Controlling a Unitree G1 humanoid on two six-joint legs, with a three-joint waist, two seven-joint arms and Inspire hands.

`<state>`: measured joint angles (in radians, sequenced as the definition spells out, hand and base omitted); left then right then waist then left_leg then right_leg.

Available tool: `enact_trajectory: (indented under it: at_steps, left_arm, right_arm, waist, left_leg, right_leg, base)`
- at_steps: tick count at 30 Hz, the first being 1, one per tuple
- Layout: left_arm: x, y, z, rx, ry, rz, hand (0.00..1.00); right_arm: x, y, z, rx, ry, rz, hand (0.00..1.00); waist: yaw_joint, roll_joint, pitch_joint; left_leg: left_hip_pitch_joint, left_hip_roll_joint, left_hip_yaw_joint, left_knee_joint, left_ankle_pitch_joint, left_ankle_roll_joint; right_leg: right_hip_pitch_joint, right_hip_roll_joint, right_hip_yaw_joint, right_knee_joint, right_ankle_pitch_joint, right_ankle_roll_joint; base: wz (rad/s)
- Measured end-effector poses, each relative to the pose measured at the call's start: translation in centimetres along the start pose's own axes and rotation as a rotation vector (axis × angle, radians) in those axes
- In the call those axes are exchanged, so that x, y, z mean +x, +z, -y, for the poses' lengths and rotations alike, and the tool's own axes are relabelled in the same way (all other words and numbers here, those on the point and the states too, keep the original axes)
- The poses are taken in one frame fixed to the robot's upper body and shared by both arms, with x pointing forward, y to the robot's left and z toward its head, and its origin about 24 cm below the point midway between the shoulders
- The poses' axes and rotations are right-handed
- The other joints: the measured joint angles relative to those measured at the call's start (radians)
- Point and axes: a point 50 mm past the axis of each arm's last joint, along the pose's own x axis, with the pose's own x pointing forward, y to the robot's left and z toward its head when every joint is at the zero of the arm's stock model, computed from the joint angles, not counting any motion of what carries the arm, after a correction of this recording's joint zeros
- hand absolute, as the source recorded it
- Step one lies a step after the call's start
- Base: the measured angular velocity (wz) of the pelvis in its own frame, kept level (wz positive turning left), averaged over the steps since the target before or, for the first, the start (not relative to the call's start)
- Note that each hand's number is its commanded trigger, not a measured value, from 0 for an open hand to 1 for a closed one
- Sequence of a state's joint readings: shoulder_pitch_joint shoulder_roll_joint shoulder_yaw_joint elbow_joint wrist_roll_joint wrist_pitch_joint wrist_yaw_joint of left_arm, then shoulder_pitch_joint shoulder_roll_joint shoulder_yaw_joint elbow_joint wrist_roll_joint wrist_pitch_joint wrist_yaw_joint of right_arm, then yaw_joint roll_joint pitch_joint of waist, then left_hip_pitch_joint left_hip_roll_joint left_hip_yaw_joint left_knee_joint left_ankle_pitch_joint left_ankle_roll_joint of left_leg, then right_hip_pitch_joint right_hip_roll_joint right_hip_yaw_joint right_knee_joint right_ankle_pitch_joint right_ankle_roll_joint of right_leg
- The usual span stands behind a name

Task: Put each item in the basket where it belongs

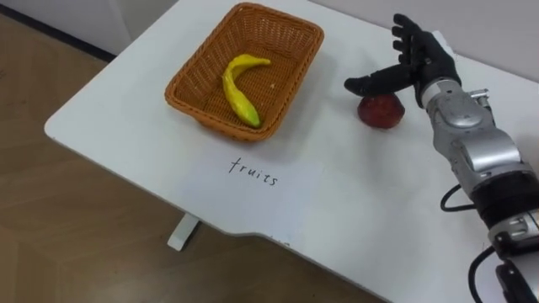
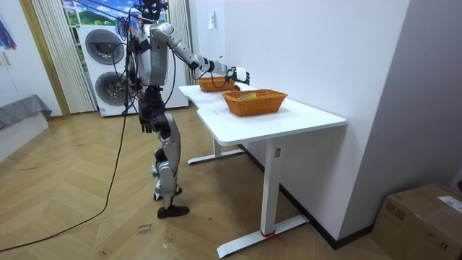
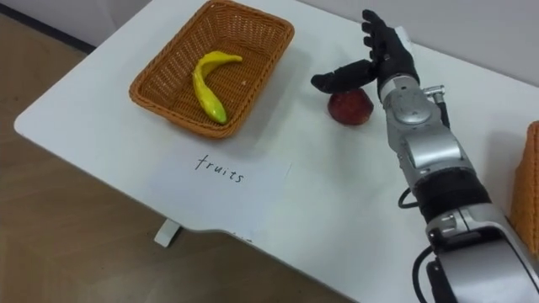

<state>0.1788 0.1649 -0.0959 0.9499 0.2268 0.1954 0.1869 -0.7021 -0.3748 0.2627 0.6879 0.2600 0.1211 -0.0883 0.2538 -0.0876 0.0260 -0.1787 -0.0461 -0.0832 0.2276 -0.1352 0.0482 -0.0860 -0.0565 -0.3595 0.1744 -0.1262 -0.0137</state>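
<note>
The white table [image 1: 362, 210] takes up most of the head views. The room view shows the robot standing at its far end, right arm reached out over the top. Its left hand [image 2: 146, 124] hangs by the hip, and its state cannot be told at that distance.

Two wicker baskets stand on the table. The fruit basket [image 1: 202, 50] is in front of the robot, with a sheet of paper [image 1: 253, 172] bearing a handwritten word below it. A second basket [image 2: 254, 101] sits further along, to the robot's right.

The right hand [image 1: 417, 59] is poised over the table just beyond the fruit basket's right side. Its fingers are straight and spread and its thumb sticks out toward the basket, and it holds nothing.

A banana [image 1: 237, 88] already lies inside the fruit basket. The red apple [image 1: 383, 111] rests on the bare table beneath the thumb, near the basket but apart from it. Whether the thumb touches the apple cannot be told.

The step in hand looks like the reach for the apple, before any grasp. To do it well the hand probably needs to come lower and settle so the palm is centred over the fruit, with thumb on one side and fingers on the other. Only then should it close round the widest part. A round, smooth apple will likely roll if one side is nudged first, so an even squeeze from both sides is the safer way. Once lifted clear of the rim, it should be released low over the free part of the basket beside the banana.
</note>
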Motion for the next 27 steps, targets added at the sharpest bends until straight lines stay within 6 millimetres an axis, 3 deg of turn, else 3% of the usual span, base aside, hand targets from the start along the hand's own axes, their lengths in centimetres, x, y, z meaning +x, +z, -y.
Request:
enact_trajectory:
  at_steps: [10,27]
  left_arm:
    - [0.1,0.2,0.0,0.005,0.005,0.008,0.00]
    - [0.1,0.0,-0.1,0.007,0.006,0.000,0.00]
  right_arm:
    - [-0.8,-2.6,-0.9,-0.013,0.029,-0.066,0.00]
    - [-1.3,-5.0,-1.2,-0.018,0.037,-0.147,0.00]
  waist:
    - [0.001,-0.001,-0.0023]
    - [0.001,0.003,-0.0067]
  left_leg:
    - [0.029,0.001,0.007,-0.007,0.001,0.001]
    - [0.028,-0.002,0.008,-0.003,0.002,0.003]
  right_leg:
    - [0.014,-0.005,0.000,0.012,-0.001,0.001]
    - [0.022,-0.008,-0.001,0.015,0.000,0.001]
  base:
    - [-0.01]
    - [0.00]
